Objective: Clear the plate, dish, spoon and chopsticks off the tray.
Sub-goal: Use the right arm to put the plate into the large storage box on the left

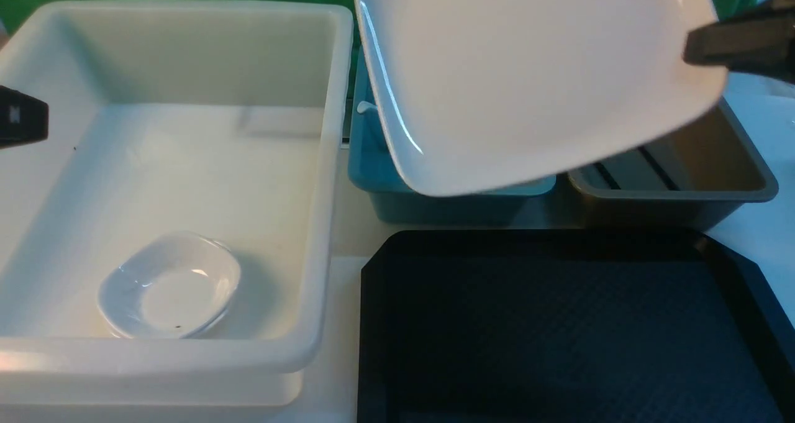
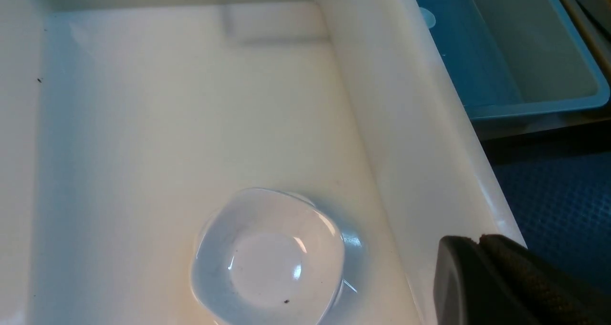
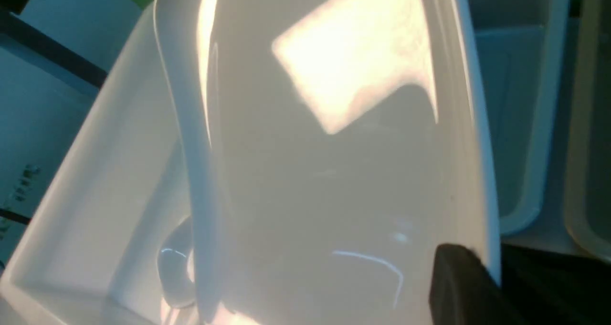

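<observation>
My right gripper [image 1: 700, 49] is shut on the rim of the large white plate [image 1: 528, 75] and holds it tilted in the air above the blue tub [image 1: 397, 190]. In the right wrist view the plate [image 3: 334, 172] fills the frame, with the gripper [image 3: 479, 267] clamped on its edge. The black tray [image 1: 559, 330] lies bare at the front right. A small white dish [image 1: 171, 286] sits in the white tub [image 1: 323, 181]. A white bit of the spoon [image 1: 366, 107] shows in the blue tub. The chopsticks [image 1: 659, 169] lie in the brown tub [image 1: 677, 193]. My left gripper [image 2: 479, 241] is shut and empty over the white tub's left wall.
The white tub [image 2: 405, 124] takes up the left side, with the dish [image 2: 269, 258] near its front. The blue tub [image 2: 525, 105] and brown tub stand behind the tray [image 2: 563, 205]. A green backdrop is behind them.
</observation>
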Controlling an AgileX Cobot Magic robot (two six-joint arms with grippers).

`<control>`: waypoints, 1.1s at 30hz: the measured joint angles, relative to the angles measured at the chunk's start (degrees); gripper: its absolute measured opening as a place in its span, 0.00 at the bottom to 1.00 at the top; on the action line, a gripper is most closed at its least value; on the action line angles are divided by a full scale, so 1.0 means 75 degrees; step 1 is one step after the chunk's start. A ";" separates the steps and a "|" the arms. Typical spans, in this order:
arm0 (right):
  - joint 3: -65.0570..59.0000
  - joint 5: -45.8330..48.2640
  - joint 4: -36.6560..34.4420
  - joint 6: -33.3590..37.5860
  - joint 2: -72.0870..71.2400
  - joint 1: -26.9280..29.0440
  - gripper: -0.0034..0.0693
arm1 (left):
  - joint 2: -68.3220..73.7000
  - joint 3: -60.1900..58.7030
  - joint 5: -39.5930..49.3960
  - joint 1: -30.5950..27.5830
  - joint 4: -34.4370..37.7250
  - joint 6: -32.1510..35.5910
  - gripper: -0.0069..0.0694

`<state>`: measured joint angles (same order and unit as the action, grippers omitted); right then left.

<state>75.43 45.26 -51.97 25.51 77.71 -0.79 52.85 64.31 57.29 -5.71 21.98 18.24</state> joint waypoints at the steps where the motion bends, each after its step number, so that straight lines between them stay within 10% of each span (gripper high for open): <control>1: 0.0379 -0.0196 -0.0009 -0.0115 0.0347 -0.0395 0.12 | 0.0000 0.0000 0.0000 0.0000 0.0000 0.0000 0.11; 15: 0.4578 -0.2260 -0.0073 -0.1773 0.4446 -0.3579 0.12 | -0.0169 0.0000 -0.0343 0.0000 -0.0451 -0.0815 0.11; 33: 0.5299 -0.4059 0.0007 -0.2462 0.6453 -0.4747 0.12 | -0.0313 0.0000 -0.0331 0.0000 -0.1364 -0.1404 0.11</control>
<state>115.18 14.82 -51.92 7.05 126.11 -36.39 50.50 64.31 54.81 -5.71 11.75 7.71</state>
